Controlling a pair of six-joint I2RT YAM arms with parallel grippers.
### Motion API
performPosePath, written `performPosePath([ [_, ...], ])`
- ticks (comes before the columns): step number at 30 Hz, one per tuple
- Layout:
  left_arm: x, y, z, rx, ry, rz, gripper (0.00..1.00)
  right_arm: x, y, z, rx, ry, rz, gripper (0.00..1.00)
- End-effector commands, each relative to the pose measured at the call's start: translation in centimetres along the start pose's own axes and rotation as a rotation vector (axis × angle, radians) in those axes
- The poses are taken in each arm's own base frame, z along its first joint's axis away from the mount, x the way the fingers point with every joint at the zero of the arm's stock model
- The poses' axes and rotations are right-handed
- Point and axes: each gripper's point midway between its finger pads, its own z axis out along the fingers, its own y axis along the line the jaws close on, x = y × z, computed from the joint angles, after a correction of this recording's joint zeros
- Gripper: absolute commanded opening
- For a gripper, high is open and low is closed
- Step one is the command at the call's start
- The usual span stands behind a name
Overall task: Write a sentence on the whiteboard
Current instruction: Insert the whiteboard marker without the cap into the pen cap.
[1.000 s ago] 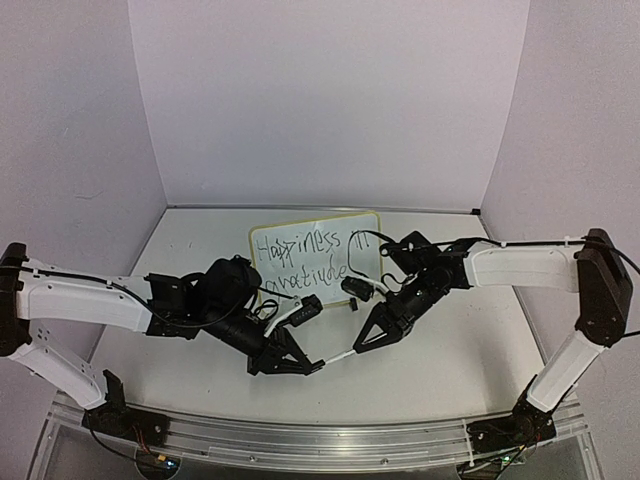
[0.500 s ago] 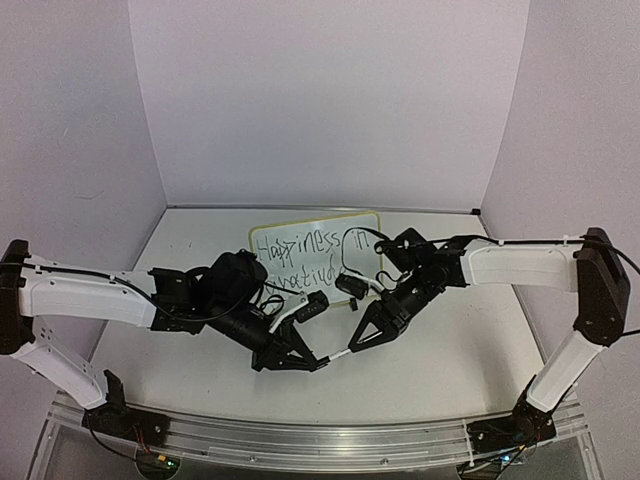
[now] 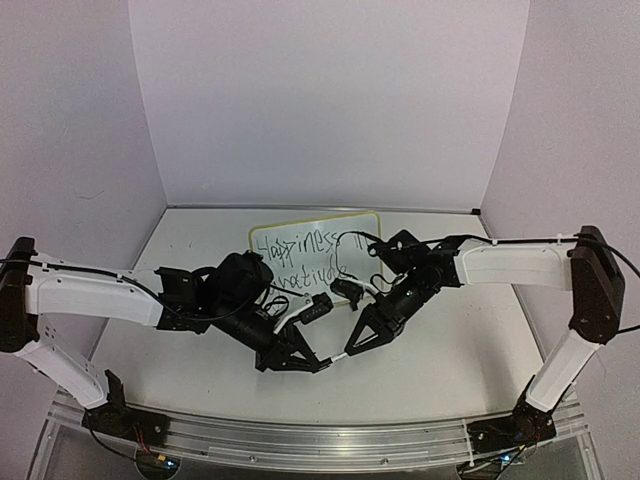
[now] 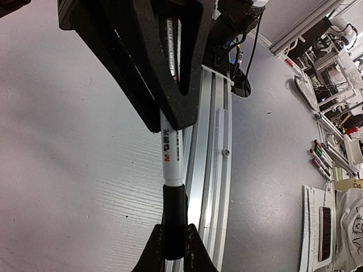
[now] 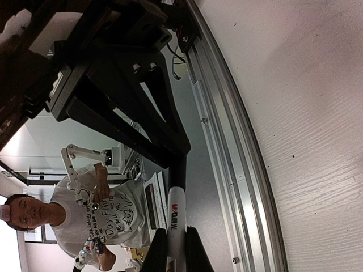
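Desk: white desk (image 3: 450,350), lilac walls (image 3: 330,100) behind.
Whiteboard: whiteboard (image 3: 315,224) mid-desk toward the far edge, sentence (image 3: 300,246) on it.
Left jaws: clenched on marker's black cap, toward near edge.
Right jaws: clenched on its barrel.

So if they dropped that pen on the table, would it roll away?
Probably: the marker has a smooth round barrel, so it would likely roll on the flat table. It looks stiff, running straight between the left fingers and the right fingers. Being slim plastic, it is probably light.
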Motion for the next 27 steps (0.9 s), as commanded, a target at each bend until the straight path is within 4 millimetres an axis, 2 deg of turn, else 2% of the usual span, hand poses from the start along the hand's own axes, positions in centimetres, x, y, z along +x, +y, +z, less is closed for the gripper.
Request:
performPosePath([
  [1, -6.5, -1.3, -0.8, 0.014, -0.191, 0.137, 0.0, -1.0, 2.0, 0.9, -0.045, 0.013, -0.087, 0.0],
  [27, -11.0, -1.5, -2.1, -0.007, -0.32, 0.238, 0.0, -0.5, 2.4, 2.5, -0.062, 0.059, -0.091, 0.0],
])
